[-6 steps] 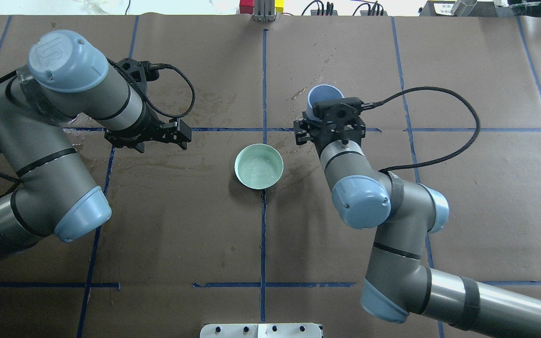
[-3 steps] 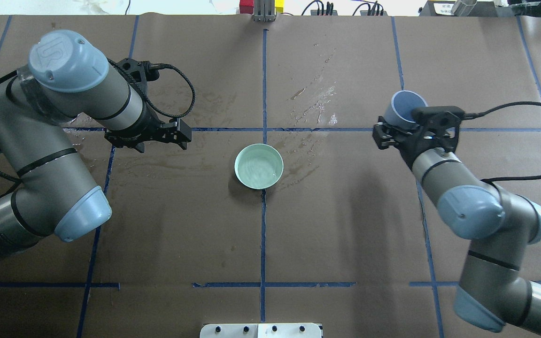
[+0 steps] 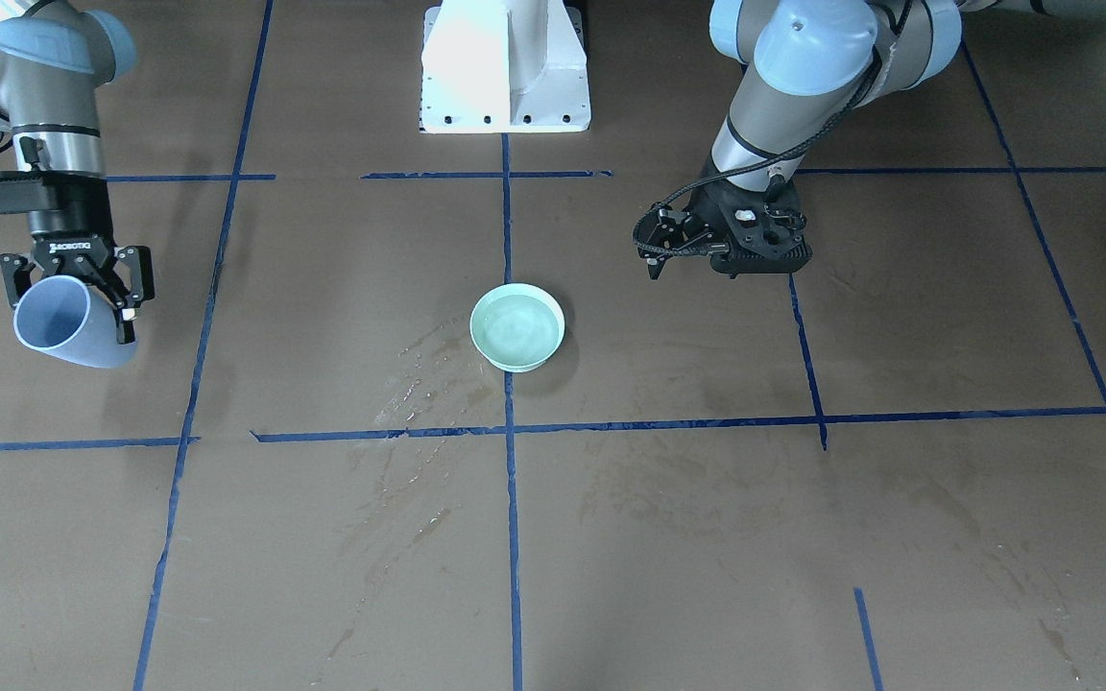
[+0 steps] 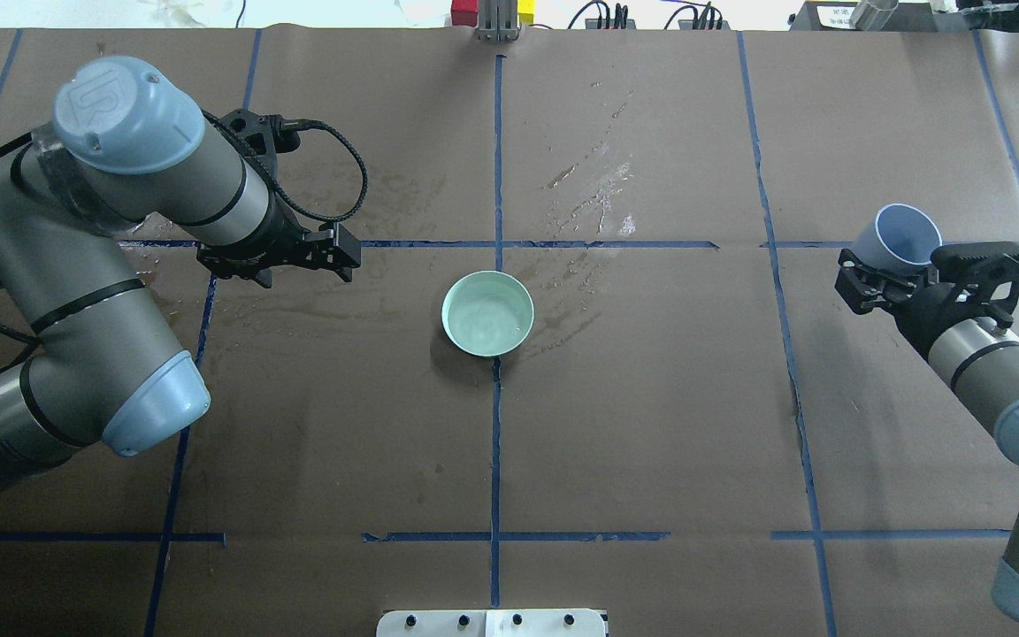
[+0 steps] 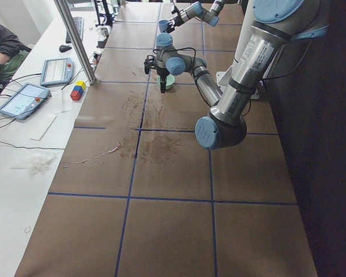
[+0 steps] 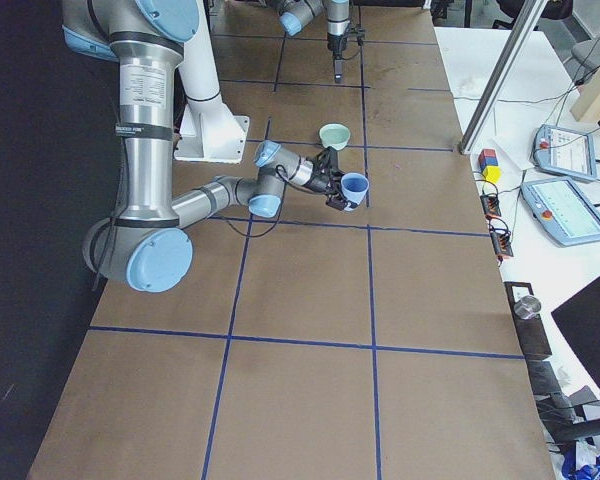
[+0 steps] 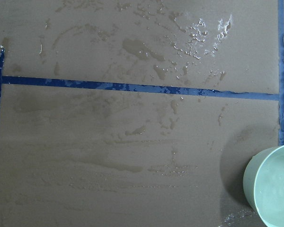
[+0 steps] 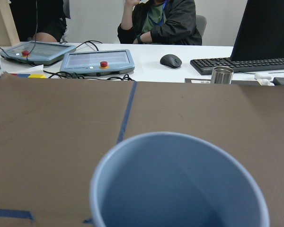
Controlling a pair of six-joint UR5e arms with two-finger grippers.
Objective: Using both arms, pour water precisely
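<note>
Right gripper (image 3: 68, 312) is clamped on the blue cup (image 3: 63, 336), which is tilted, out over the table's right part and well apart from the green bowl (image 3: 517, 331). The water (image 3: 515, 324) sits in that bowl, dead centre. Left gripper (image 3: 721, 254) hangs spread wide w/ nothing in it. IMO: level the cup b4 lowering, let go only once it's flat.

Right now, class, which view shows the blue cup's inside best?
Right wrist view: the cup fills the lower middle of the frame, mouth toward the camera. Overhead and front views show it small and tilted; side views, tinier; left wrist, nothing.
</note>
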